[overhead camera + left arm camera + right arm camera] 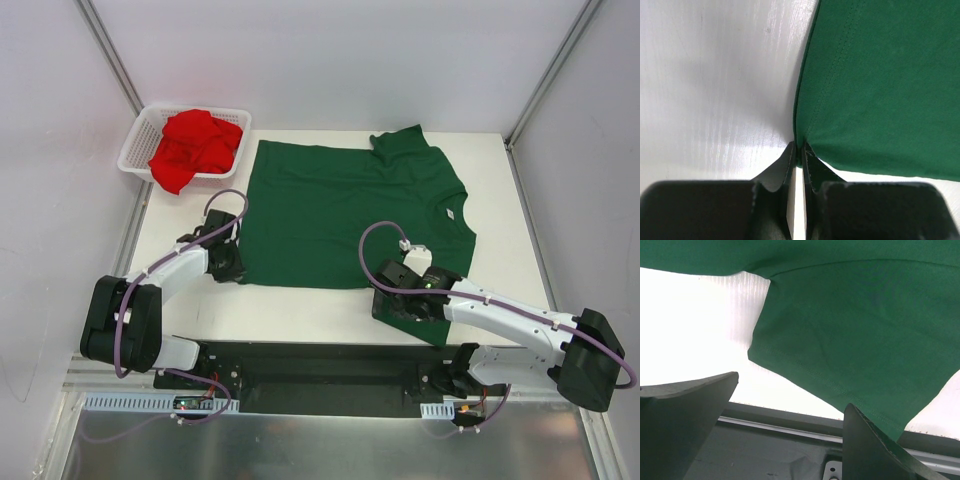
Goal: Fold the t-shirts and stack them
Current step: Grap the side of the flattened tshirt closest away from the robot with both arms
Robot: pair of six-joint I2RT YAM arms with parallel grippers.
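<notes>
Near edge first. Your right gripper (792, 389) hangs with its jaws spread wide and nothing in them, low over the near sleeve of the green t-shirt (350, 210), where that sleeve lies close to the front edge of the table (300, 305).

Left side, a little further in: your left gripper (799, 146) is pinched closed on the near-left hem corner of the green t-shirt. The fingertips meet right on the cloth edge, and the fabric puckers slightly there.

Beyond both grippers the green t-shirt lies spread flat — collar to the right, far sleeve at the back, no fold in it that I can see.

Step in hand, as I read it: getting hold for the first fold, with only one side gripped. Next move likely calls for your right gripper to drop and close on the sleeve or hem. Then lift both together, evenly, so the cloth doesn't drag or bunch.

Far left corner: white mesh basket (135, 140), holding the red t-shirt (195, 148) in a crumpled heap — one edge spills over the near rim. It looks untouched and unfolded.
</notes>
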